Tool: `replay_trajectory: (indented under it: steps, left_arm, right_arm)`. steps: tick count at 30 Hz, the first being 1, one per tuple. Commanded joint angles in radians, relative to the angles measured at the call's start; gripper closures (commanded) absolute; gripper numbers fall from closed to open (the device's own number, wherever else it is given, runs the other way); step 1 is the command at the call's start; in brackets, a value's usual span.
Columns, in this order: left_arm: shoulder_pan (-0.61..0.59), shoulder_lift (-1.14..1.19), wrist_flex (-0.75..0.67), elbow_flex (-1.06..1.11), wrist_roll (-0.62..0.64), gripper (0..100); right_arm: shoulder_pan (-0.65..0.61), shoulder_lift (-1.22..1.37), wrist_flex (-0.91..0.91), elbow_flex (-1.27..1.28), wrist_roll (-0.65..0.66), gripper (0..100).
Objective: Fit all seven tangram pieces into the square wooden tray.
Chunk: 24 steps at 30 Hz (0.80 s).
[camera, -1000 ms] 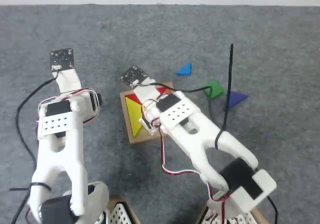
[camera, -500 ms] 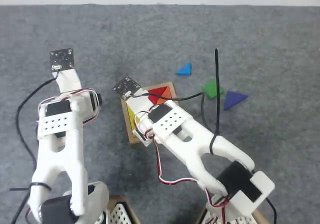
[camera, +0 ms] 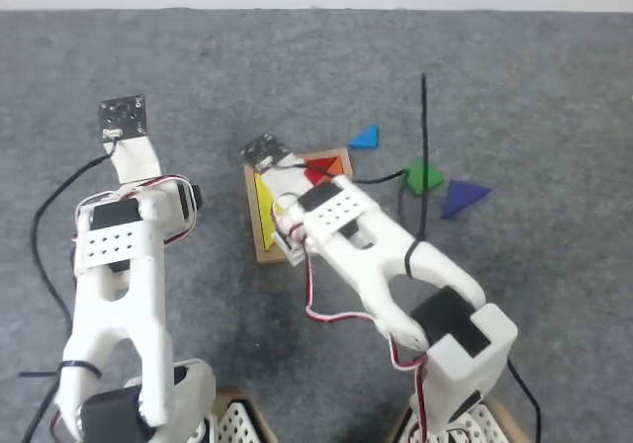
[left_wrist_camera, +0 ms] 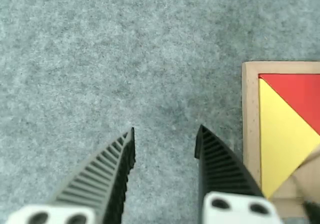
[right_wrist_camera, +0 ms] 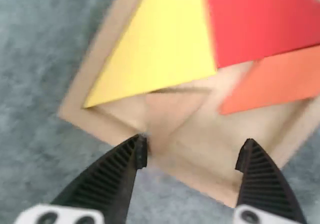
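Observation:
The square wooden tray (camera: 259,250) lies mid-table with a yellow triangle (camera: 264,201), a red triangle (camera: 318,172) and an orange piece (camera: 337,165) in it. My right gripper (right_wrist_camera: 194,143) hangs open just above the tray's near corner (right_wrist_camera: 165,164). Below it are the yellow triangle (right_wrist_camera: 160,49), red triangle (right_wrist_camera: 255,19), orange piece (right_wrist_camera: 270,84) and bare tray floor. My left gripper (left_wrist_camera: 165,134) is open and empty over carpet, with the tray's edge (left_wrist_camera: 250,119) off to its side. Loose on the carpet lie a small blue triangle (camera: 365,137), a green piece (camera: 423,177) and a dark blue triangle (camera: 462,196).
Grey carpet covers the whole table. A black cable (camera: 423,117) rises from the right arm, crossing above the green piece. The left arm's body (camera: 114,265) stands left of the tray. The loose pieces sit to the right of and beyond the tray.
The right arm's gripper has come down a little. The tray now sits slightly farther away. The left arm has kept still.

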Motion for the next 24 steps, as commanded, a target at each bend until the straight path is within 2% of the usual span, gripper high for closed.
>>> replay_trajectory:
  steps: [1, 16, 24]
  left_arm:
    - [0.005, -0.011, -0.005, -0.005, -0.009, 80]
    - [0.005, -0.009, -0.003, -0.005, -0.009, 80]
    - [0.005, -0.009, -0.003, -0.005, -0.009, 80]
  right_arm:
    - [0.035, -0.002, -0.002, -0.068, 0.0, 70.6]
    - [0.047, 0.045, -0.039, -0.118, -0.008, 70.6]
    - [0.139, 0.145, -0.033, -0.221, -0.064, 70.6]
